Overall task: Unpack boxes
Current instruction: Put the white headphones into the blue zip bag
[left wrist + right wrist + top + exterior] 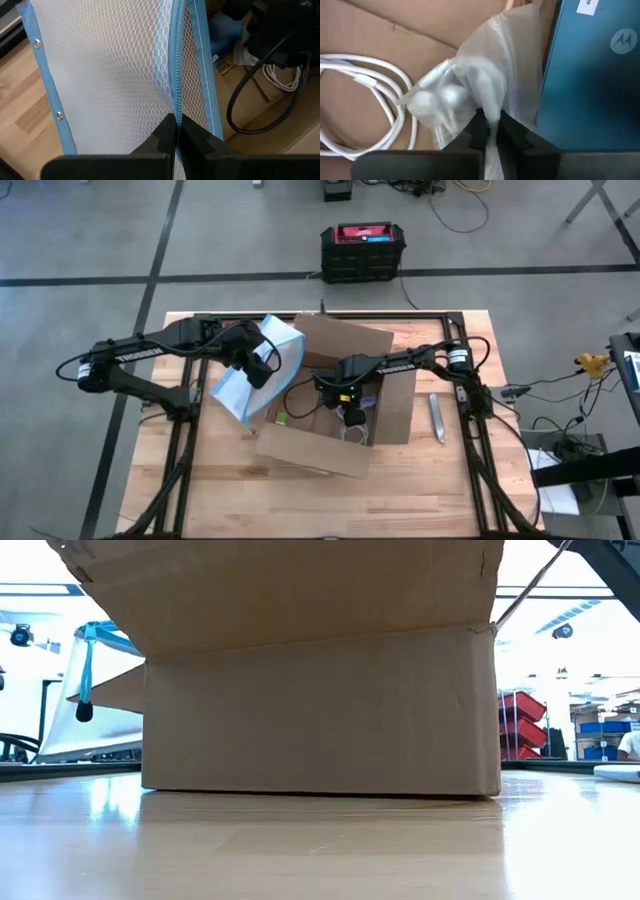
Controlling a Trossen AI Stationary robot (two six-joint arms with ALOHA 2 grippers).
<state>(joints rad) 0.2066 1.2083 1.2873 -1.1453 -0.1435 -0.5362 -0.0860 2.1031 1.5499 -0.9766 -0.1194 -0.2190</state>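
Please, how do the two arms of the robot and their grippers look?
Both arms are dark, nearly black, slim and jointed, with black cables looping along them. The left gripper and the right gripper each have two dark, wedge-shaped fingers on a broad black base. White lettering is visible on each forearm.

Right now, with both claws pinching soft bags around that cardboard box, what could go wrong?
The right claw pinches only a thin fold of the small clear plastic packet inside the cardboard box; the film could slip or tear on lifting.

The white cable coils right beside that packet and might snag and come up with it.

The left claw holds the blue-edged mesh bag only along its zipper edge, so the bag could sag or swing against the box flap.
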